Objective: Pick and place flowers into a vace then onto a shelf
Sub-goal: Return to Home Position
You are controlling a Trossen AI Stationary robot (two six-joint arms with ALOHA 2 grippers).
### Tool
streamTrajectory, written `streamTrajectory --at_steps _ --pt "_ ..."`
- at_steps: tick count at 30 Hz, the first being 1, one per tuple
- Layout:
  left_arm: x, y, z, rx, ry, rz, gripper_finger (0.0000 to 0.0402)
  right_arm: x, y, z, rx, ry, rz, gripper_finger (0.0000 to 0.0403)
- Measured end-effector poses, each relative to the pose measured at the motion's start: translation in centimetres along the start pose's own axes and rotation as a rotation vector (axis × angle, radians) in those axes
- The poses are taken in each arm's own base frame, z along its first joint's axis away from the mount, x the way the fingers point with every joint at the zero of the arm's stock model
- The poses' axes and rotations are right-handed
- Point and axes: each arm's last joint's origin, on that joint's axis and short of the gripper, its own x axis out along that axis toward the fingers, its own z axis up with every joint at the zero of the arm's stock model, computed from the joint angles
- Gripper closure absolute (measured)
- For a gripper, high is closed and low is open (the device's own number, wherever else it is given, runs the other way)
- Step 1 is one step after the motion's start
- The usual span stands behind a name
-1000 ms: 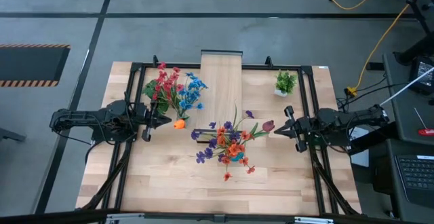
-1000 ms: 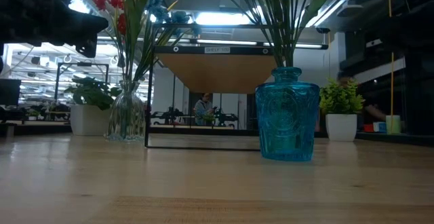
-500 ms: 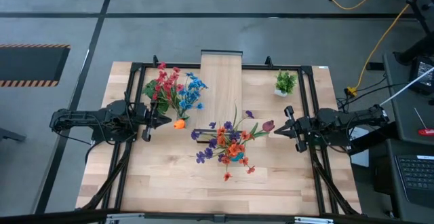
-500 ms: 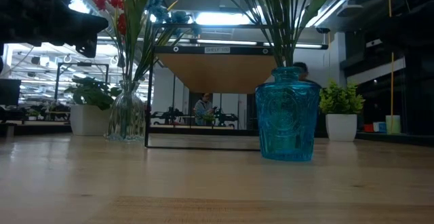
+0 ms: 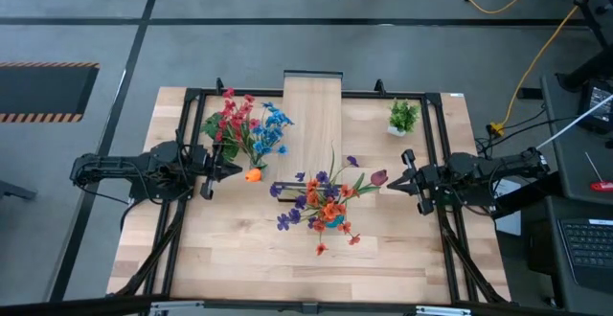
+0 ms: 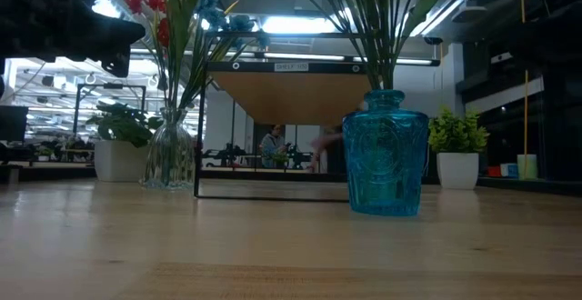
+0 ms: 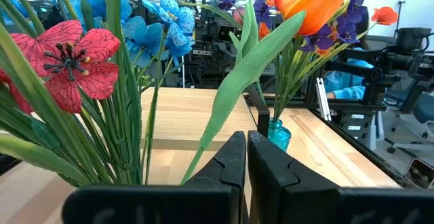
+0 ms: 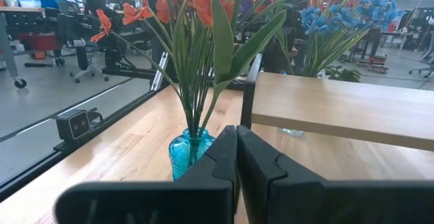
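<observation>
My left gripper (image 5: 230,170) hovers left of the table's middle, shut and empty; an orange tulip's bloom (image 7: 313,3) shows ahead of the fingers. My right gripper (image 5: 395,177) hovers at the right, shut and empty. A clear glass vase (image 6: 171,156) with red and blue flowers (image 5: 244,126) stands on the table, far left. A blue glass vase (image 6: 386,153) with purple and orange flowers (image 5: 324,206) stands near the middle. The shelf (image 5: 314,124) stands on its black frame at the far middle. My left gripper holds nothing; the orange tulip's stem (image 7: 198,157) runs down beyond the shut fingers (image 7: 230,163). The tulip leans out of the clear vase. My right gripper holds nothing; the stems and leaves ahead of it come up from the blue vase, beyond the shut fingers (image 8: 227,156). A dark red tulip leans out of the blue vase toward my right gripper.
A small potted green plant (image 5: 403,117) stands at the far right; another potted plant (image 6: 118,144) shows at the left in the low view. Black rails (image 5: 287,94) frame the table. Bare wood lies along the near edge (image 5: 306,263). People show in the room behind.
Neither arm nor any flower has moved. In the low view a person passes through the room behind the shelf and the blue vase.
</observation>
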Motion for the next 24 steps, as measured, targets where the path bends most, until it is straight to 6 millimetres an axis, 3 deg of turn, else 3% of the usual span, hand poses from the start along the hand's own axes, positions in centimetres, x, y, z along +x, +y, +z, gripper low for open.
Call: streamTrajectory --at_steps 24 --pt "0.00 0.00 0.00 0.000 0.000 0.001 0.0390 0.00 0.00 -0.02 0.000 0.001 0.000 0.0388"
